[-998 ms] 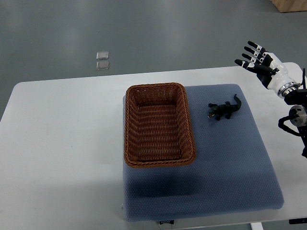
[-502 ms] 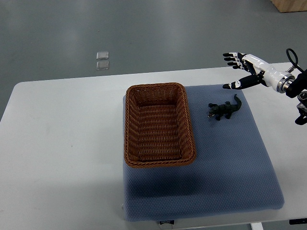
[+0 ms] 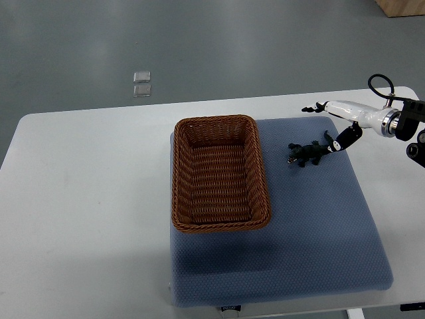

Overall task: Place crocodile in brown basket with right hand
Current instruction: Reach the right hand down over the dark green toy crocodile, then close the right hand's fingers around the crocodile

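Top view. Croc [image 3: 307, 153] lies on the blue mat [image 3: 312, 232], just right of the basket [image 3: 220, 173] and clear of it; its long axis is diagonal, head near-left toward the basket, tail far-right. Right hand [image 3: 334, 119] comes in from the right edge and sits just far-right of the croc, over the tail end. Fingers spread: thumb tip hangs near the tail, the other fingertips point left past the mat's far edge. It holds nothing, and contact with the tail can't be confirmed. Left hand is out of view, so right is the only one in reach. The grasp likely needs the hand to go down and near-left over the body.

Versus earlier frames: the hand has swung from raised at the table's right edge to low and close by the tail; croc and basket are unmoved.
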{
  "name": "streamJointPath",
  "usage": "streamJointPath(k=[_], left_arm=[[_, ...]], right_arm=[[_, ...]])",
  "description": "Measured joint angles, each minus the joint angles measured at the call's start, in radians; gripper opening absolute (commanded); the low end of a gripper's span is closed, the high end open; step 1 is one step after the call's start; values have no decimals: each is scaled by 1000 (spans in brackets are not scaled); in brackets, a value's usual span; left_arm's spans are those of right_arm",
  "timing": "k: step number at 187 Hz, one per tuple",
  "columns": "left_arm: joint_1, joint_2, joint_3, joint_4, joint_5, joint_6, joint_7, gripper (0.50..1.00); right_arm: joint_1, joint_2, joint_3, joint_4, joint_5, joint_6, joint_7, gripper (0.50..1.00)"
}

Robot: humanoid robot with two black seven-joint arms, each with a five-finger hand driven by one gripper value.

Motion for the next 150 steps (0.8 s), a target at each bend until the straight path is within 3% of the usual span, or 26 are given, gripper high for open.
streamJointPath(k=[71, 150], left_arm=[[0, 0, 0, 0, 0, 0, 0, 1000], [0, 0, 0, 0, 0, 0, 0, 1000]], right_arm=[[31, 4, -112, 1, -86, -47, 0, 913], [35, 30, -195, -21, -108, -121, -3, 829]])
